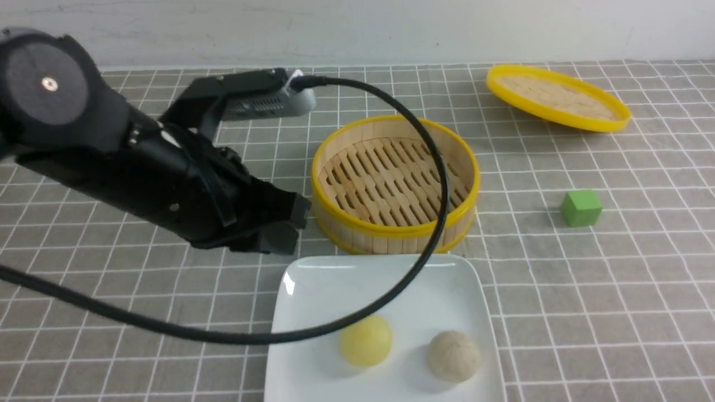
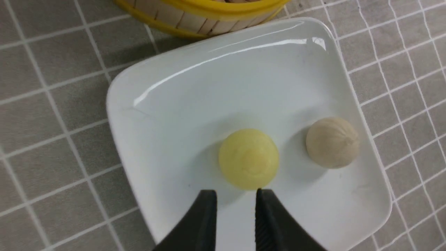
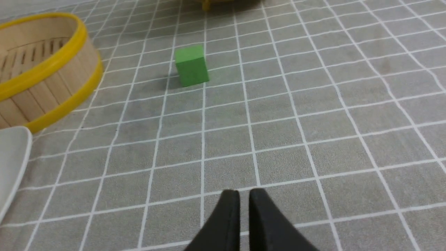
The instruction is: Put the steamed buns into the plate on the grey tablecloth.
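Note:
Both steamed buns lie in the white square plate [image 1: 313, 279] on the grey tablecloth [image 1: 586, 290]. The pale yellow bun [image 1: 366, 340] is left of the beige-grey one [image 1: 454, 356]. In the left wrist view my left gripper [image 2: 236, 195] hovers over the plate [image 2: 167, 115], open and empty, its tips just short of the yellow bun [image 2: 249, 158]. The beige bun [image 2: 332, 142] lies beside it. My right gripper [image 3: 244, 193] is low over bare cloth. Its jaws are nearly together with only a thin slit and hold nothing.
The bamboo steamer [image 1: 394, 181] stands empty just behind the plate. Its yellow-rimmed lid [image 1: 558, 97] lies at the back right. A green cube [image 1: 581, 207] sits right of the steamer. The left arm's cable [image 1: 441, 184] crosses over steamer and plate.

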Tool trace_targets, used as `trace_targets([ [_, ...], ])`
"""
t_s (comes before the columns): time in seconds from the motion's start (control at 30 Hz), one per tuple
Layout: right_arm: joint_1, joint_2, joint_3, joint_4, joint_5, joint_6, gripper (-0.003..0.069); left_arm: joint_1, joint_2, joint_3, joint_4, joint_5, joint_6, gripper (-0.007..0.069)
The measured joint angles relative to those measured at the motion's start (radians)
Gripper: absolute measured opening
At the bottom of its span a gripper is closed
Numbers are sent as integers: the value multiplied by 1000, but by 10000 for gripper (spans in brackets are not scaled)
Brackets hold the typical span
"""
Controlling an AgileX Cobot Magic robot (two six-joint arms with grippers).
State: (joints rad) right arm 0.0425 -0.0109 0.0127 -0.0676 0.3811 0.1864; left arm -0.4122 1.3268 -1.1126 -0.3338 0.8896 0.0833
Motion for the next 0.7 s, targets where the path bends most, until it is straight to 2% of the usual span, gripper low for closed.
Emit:
trace_targets([
  [0.1, -2, 0, 0, -2, 0, 0, 72, 0, -88, -47, 162, 97, -64, 188],
  [0.13, -2, 0, 0, -2, 0, 0, 72, 0, -93, -48, 172, 97, -69, 185],
  [0.17, -2, 0, 0, -3, 0, 0, 74, 0, -141, -54, 258, 139, -104, 161],
  [0.27, -3, 0, 0, -5, 0, 0, 78, 0, -230, -55, 389, 237, -171, 79],
  [0.37, -3, 0, 0, -5, 0, 0, 80, 0, -322, -33, 442, 323, -223, 13],
  [0.47, -4, 0, 0, -5, 0, 0, 84, 0, -420, 44, 440, 343, -249, 2],
  [0.57, -4, 0, 0, -5, 0, 0, 89, 0, -569, 220, 394, 223, -265, 2],
  [0.7, -4, 0, 0, -5, 0, 0, 95, 0, -728, 461, 306, -127, -325, 2],
])
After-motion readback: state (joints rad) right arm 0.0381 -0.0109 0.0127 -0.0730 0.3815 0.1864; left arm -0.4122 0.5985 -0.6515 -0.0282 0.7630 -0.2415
